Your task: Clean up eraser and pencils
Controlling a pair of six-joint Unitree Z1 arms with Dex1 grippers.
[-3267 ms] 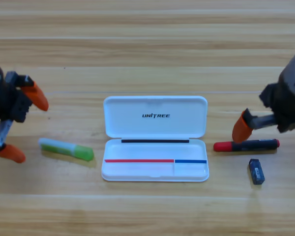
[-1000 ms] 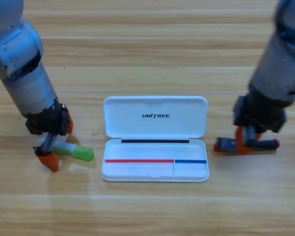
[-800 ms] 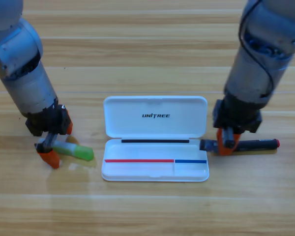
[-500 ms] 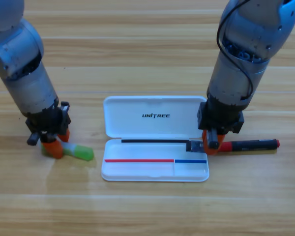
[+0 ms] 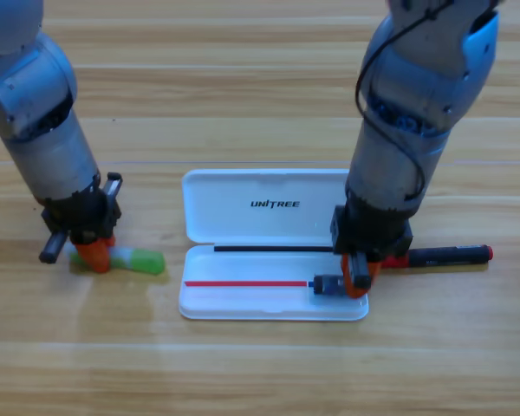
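Our right pincer (image 5: pixel 354 282) holds the eraser (image 5: pixel 327 284) tight over the case (image 5: pixel 243 299), our left pincer (image 5: pixel 94 255) pinches the green pencil (image 5: pixel 137 260), which could slip

Bright, even overhead light; faint soft shadows on the wooden surface (image 5: pixel 260 95); fine detail looks perhaps slightly soft.

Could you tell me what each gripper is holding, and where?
Right gripper holds the small dark eraser by one end, over the white case. Left gripper grips the pale green stick near its pale end.
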